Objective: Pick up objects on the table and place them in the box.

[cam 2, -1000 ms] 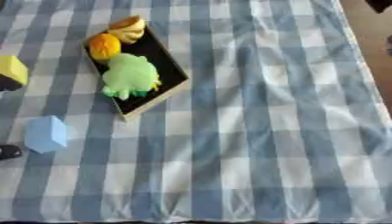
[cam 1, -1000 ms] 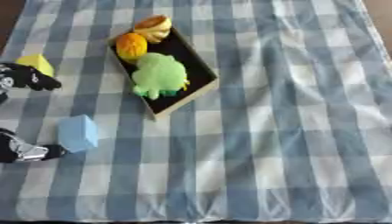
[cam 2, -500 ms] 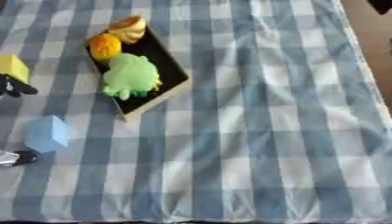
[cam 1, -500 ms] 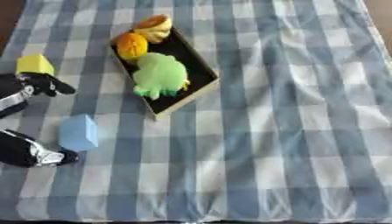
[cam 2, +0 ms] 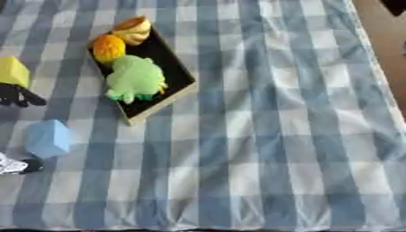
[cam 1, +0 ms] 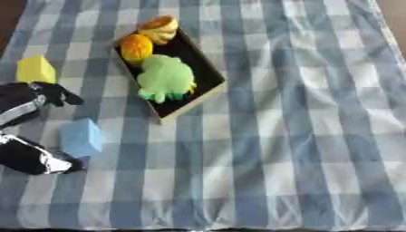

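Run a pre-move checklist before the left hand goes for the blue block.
1. Blue block free on the cloth, nothing on top: ok.
2. Left hand around the block: not ok; its parts show beside it, above and below, holding nothing.
3. Finger position on that hand: wide open.
4. Box has free floor: ok, bare at its near end; the green toy, orange ball and bread roll fill the rest.
5. Yellow block still out on the cloth: ok, left for later.
6. Right hand: cannot tell, not in view.
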Controlling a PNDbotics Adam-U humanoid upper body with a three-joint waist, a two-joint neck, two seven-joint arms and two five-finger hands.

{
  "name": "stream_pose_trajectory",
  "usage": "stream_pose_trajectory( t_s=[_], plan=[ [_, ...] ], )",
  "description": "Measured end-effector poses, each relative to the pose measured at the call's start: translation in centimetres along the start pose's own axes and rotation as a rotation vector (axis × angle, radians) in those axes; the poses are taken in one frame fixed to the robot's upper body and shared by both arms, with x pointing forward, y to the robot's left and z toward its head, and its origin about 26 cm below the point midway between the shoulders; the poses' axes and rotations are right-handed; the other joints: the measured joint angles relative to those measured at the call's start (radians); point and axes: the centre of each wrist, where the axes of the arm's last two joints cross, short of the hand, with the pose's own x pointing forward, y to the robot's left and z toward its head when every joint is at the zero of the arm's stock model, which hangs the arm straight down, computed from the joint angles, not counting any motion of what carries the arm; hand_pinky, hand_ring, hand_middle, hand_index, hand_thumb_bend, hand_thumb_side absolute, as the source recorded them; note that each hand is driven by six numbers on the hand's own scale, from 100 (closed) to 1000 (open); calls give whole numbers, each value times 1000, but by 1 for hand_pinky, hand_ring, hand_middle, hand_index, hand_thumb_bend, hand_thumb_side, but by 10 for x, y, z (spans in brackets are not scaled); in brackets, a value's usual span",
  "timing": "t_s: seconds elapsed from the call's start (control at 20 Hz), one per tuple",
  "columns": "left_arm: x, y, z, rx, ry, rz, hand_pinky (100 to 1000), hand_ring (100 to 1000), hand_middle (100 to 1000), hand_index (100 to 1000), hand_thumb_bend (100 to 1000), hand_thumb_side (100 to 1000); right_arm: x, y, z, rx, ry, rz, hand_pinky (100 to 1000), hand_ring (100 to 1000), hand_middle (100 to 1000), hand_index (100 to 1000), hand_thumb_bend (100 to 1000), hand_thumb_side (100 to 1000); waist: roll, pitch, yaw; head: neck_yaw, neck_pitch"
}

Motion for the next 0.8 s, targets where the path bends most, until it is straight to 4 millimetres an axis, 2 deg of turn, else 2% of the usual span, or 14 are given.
stream_pose_trajectory(
  t_s=[0.4,0.8],
  plan=[
    [-6,-11,-16,6,28,-1,838,813,784,866,592,355,-2,2,2,2,10,-5,927,862,782,829,100,781,0,0,-4,0,0],
    [-10,-16,-20,-34,29,-9,820,782,747,821,540,261,-2,2,2,-3,11,-7,928,862,782,829,100,782,0,0,-6,1,0]
  ],
)
